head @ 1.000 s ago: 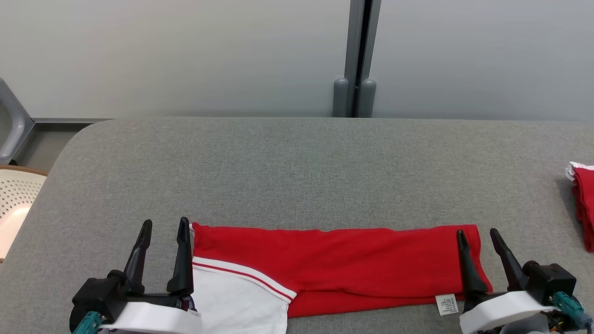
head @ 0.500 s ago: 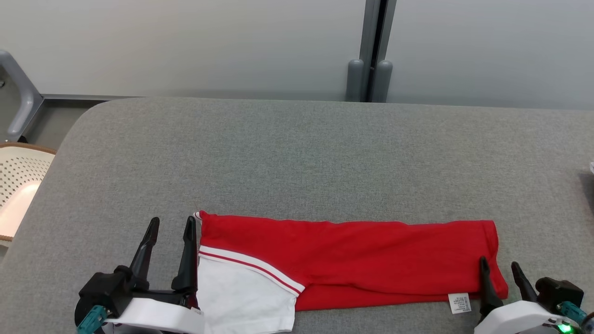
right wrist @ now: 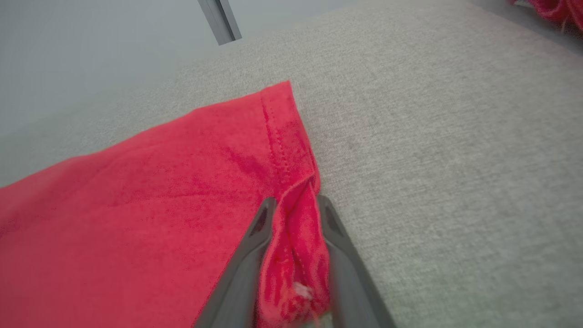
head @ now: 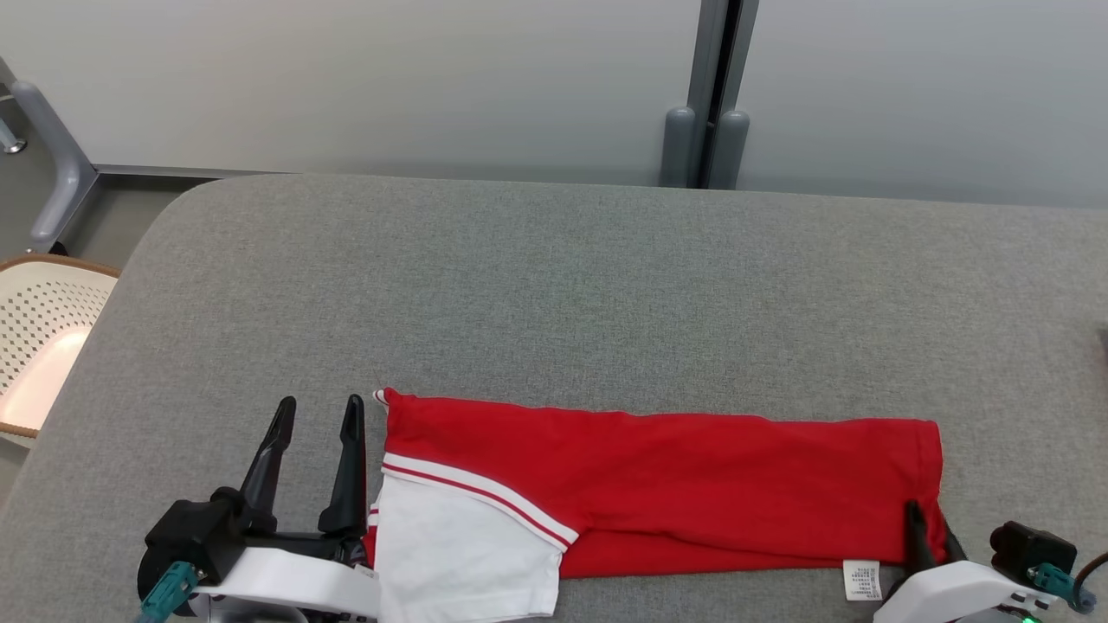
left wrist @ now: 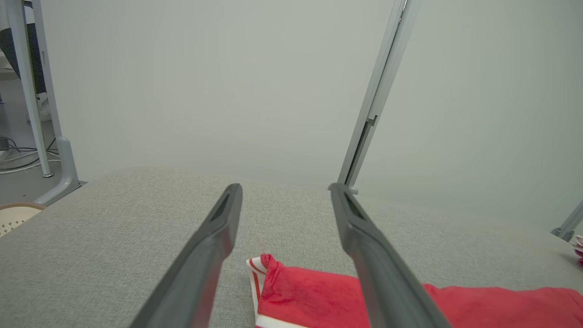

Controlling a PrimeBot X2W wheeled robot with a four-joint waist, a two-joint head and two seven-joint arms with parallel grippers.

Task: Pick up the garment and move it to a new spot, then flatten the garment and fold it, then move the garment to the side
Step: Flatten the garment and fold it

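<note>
R gripper [head: 926,521]: low at near-R corner of table [head: 554,285], fingers drawn close together on the garment [head: 692,484] R end. R wrist view confirms: R gripper [right wrist: 296,200] pinches a fold of red fabric at the stitched hem corner. Cloth puckers up btwn both fingers; rest of garment [right wrist: 136,205] lies flat toward that view's left. Grip on fabric: yes.

L gripper [head: 319,401]: fingers spread wide, holding nothing. Pos. just L of garment's L end; inner finger beside the edge, contact not determinable. L wrist view: L gripper [left wrist: 285,187] fingers well apart above the table [left wrist: 91,237]; garment [left wrist: 309,291] corner w/ white trim shows low in the gap.

Garment cond.: red, w/ white sleeve section & red/white stripe trim at L end. Folded to a long narrow strip running L-R along table's near edge, lying flat. White care label [head: 861,578] sticks out at near edge, just L of R gripper.

Surroundings: table covered in grey fabric, rounded far-L corner. Cream perforated basket [head: 43,337] off table's L side. Grey post [head: 710,147] behind table against pale wall. Second red cloth [right wrist: 546,7] in R wrist view's upper-R corner, well apart from garment.
</note>
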